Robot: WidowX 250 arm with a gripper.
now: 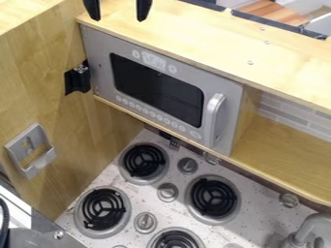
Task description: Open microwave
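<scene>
Camera view: a speckled pale-grey stovetop (178, 179) was fitted with 4 black coil burners (213, 197) in round silver rims, and grey round knobs (167, 192) were set between them. A curved grey faucet (312, 226) was placed at the lower right. The left side was closed off by an upright light-wood panel (90, 126), to which a grey plastic holder (30, 151) was fixed. Beneath the flat light-wood top (194, 31), a wooden shelf (284, 145) was backed by grey brick-patterned tiles (297, 114).

The grey boxy toy microwave (188, 75) was housed under that top, above the rear of the stovetop, beside the wood panel. Its door was shut. A dark rectangular window (158, 89) was framed in grey, with 1 row of round buttons printed below, and a silver bar handle (215, 114) was mounted at the right edge.

The black two-finger gripper (117, 13) was held at the top edge, above the wooden top, its fingers spread wide with nothing gripped.
</scene>
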